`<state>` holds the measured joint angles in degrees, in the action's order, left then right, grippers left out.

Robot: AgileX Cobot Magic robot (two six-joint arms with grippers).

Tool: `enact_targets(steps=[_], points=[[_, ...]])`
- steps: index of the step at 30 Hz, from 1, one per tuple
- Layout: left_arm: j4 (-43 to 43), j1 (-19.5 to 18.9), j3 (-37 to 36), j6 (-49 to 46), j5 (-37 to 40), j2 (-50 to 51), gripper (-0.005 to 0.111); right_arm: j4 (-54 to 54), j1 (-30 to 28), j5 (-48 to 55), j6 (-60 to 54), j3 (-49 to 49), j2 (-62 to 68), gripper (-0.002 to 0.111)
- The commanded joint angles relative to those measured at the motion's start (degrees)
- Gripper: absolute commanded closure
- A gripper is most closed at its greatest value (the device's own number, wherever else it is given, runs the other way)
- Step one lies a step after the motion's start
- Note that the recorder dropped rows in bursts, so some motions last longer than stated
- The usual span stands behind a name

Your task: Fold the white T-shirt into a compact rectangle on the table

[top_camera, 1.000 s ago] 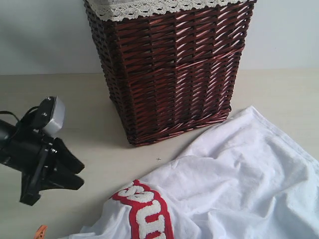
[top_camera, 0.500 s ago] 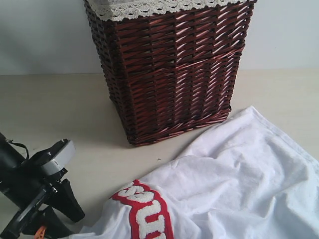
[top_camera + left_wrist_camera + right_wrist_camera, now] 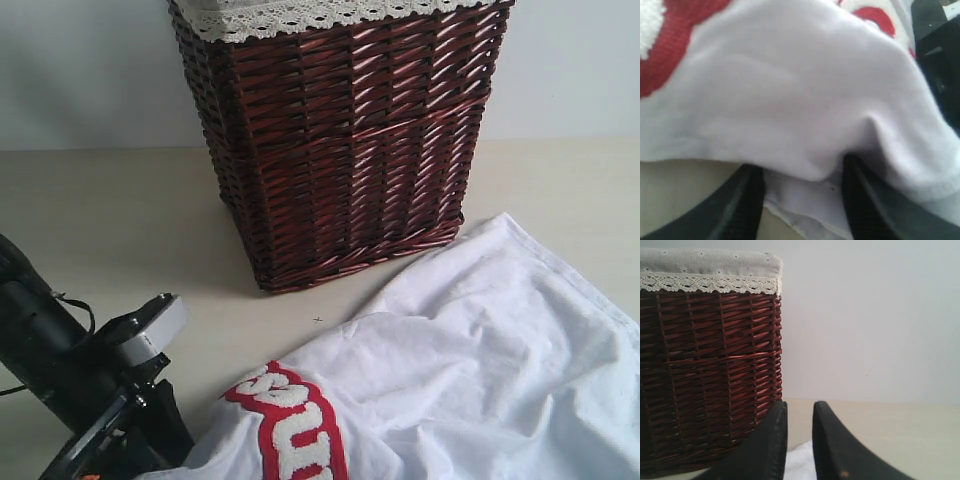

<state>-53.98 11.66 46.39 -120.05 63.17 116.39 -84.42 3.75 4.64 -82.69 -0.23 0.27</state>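
While the right claw (image 3: pixel 800 409) hangs narrow and empty, the left claw (image 3: pixel 801 175) straddles the white T-shirt (image 3: pixel 790 95), half open.

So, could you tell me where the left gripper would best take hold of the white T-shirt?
Probably the loose edge of the white T-shirt beside the red lettering, coming in low along the table from the exterior view's left. There the cloth lies thin under a raised fold, and the left gripper straddles it.
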Motion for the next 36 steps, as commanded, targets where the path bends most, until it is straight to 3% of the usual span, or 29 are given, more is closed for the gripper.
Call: enact_targets(steps=[1,2,4,8,16,21,26,31,33,36], points=[[-3.92,0.28,0.22,-0.15,-5.66,0.28,0.084,0.0,0.09,-0.02,0.1,0.23,-0.27,0.088],[-4.08,0.28,0.22,-0.15,-6.62,0.28,0.095,0.0,0.09,-0.02,0.1,0.23,-0.27,0.088],[-4.08,0.28,0.22,-0.15,-6.75,0.28,0.107,0.0,0.09,-0.02,0.1,0.23,-0.27,0.088],[-3.83,0.28,0.49,-0.15,-8.39,-0.26,0.107,0.0,0.09,-0.02,0.1,0.23,-0.27,0.088],[-3.91,-0.82,9.59,-0.15,-22.11,-9.76,0.107,0.0,0.09,-0.02,0.1,0.23,-0.27,0.088],[-3.31,-0.82,9.22,2.21,-25.87,-10.42,0.107,0.0,0.09,-0.02,0.1,0.23,-0.27,0.088],[-4.71,-0.82,8.71,1.62,-28.46,-10.82,0.082,0.0,0.09,-0.02,0.1,0.23,-0.27,0.088],[-14.81,-0.82,10.42,3.24,-29.89,-12.86,0.042,0.0,0.09,-0.02,0.1,0.23,-0.27,0.088],[-18.14,-0.82,10.42,3.49,-25.26,-13.66,0.032,0.0,0.09,-0.02,0.1,0.23,-0.27,0.088],[-17.79,-0.54,10.42,3.38,-13.27,-13.37,0.033,0.0,0.09,-0.02,0.1,0.23,-0.27,0.088]])
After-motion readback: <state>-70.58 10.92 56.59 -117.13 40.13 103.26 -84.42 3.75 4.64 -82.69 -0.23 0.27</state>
